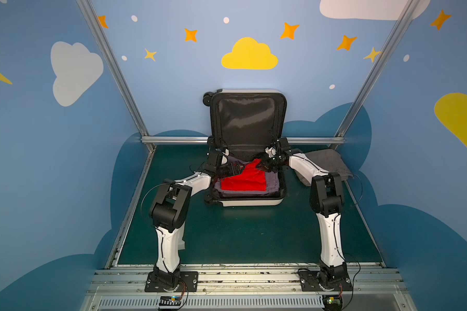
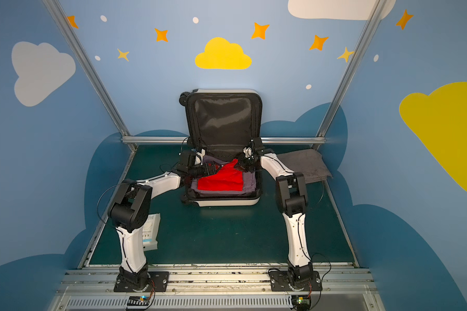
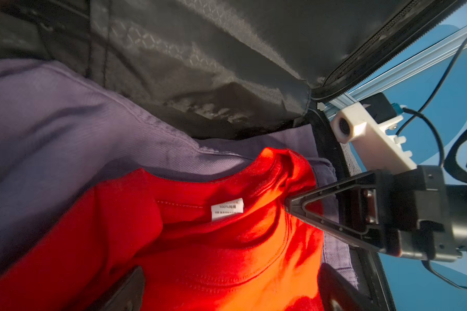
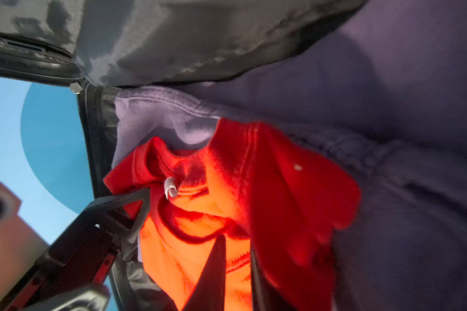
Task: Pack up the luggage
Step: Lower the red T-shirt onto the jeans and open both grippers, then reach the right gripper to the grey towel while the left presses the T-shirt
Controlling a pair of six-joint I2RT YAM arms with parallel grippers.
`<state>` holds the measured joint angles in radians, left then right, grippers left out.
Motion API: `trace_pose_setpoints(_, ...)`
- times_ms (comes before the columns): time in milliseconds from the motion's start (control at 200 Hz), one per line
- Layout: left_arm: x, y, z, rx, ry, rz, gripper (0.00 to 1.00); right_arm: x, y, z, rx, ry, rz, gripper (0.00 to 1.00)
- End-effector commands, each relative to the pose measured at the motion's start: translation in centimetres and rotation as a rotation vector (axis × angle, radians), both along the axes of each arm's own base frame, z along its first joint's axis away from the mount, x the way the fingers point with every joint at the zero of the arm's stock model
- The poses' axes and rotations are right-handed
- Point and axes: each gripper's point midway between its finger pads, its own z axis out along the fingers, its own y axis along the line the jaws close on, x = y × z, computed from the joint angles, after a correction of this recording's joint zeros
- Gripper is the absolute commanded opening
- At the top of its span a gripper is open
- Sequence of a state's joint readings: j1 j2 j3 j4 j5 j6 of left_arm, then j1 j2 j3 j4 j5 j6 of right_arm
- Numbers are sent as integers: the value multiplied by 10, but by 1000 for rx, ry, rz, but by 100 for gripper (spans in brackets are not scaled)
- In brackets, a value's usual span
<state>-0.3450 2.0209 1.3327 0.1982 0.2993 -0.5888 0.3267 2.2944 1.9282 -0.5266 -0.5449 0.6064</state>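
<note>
The luggage point(image 1: 250, 202) is shown lying open on the green counter point(image 1: 240, 234), directly beneath both grippers. Its lid point(image 1: 247, 121) is raised upright behind them, and the black lining is exposed in both top views.

The lower half is filled by a purple garment point(image 1: 274, 183), on which a red shirt point(image 1: 243, 180) is laid. The left gripper point(image 1: 240, 169) is held over the far left part of the red shirt. Its jaws are spread wide, as is seen in the left wrist view, where one finger is placed at each side of the shirt point(image 3: 231, 272) and nothing is grasped.

The right gripper point(image 1: 260, 166) is placed just beside the left gripper, tip facing tip. Its jaws are pressed together on the collar edge of the red shirt, and the cloth there is lifted into a peak. In the right wrist view, red fabric is seen pinched in the narrow gap between the jaws point(image 4: 236, 258). A white label point(image 3: 227, 208) is sewn inside the collar, between the two grippers.

A grey towel point(image 1: 326, 164) is laid on the counter outside the luggage, on the outer side of the right gripper. In a top view, a white packet point(image 2: 151, 231) is seen near the left arm's base, well apart from the left gripper.
</note>
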Motion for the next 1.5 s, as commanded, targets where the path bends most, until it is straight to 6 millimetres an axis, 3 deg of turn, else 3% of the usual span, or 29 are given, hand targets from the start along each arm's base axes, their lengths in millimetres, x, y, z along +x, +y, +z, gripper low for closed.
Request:
trace_pose_setpoints(0, 12, 6, -1, 2, -22, 19, 99, 7, -6, -3, -7, 0, -13, 20)
trace_pose_setpoints(145, 14, 9, 9, -4, -46, 21, 99, 5, -7, 23, 24, -27, 7, 23)
trace_pose_setpoints(310, 10, 11, 59, -11, -132, 8, 99, -4, -10, 79, 62, -110, 35, 27)
trace_pose_setpoints(461, 2, 11, 108, -31, -205, -14, 100, -14, -35, 123, 70, -171, 0, 34)
trace_pose_setpoints(596, -7, 10, 136, -59, -229, -24, 99, -25, -72, 135, 55, -184, -68, 40)
trace_pose_setpoints(746, -24, 0, 145, -87, -214, -53, 99, -38, -132, 112, -37, -113, -221, 43)
trace_pose_setpoints(871, -41, -18, 141, -68, -185, -103, 99, -53, -191, 73, -163, 17, -401, 43)
trace_pose_setpoints(986, -62, -32, 135, -41, -163, -143, 99, -68, -225, 36, -197, 156, -506, 41)
trace_pose_setpoints(1056, -74, -37, 132, -27, -154, -156, 99, -74, -234, 19, -206, 224, -520, 42)
trace_pose_setpoints(1196, -99, -48, 123, -44, -102, -201, 99, -71, -239, 8, -225, 270, -481, 43)
trace_pose_setpoints(1497, -129, -70, 100, -99, -9, -258, 99, -18, -270, 1, -332, 273, -519, 43)
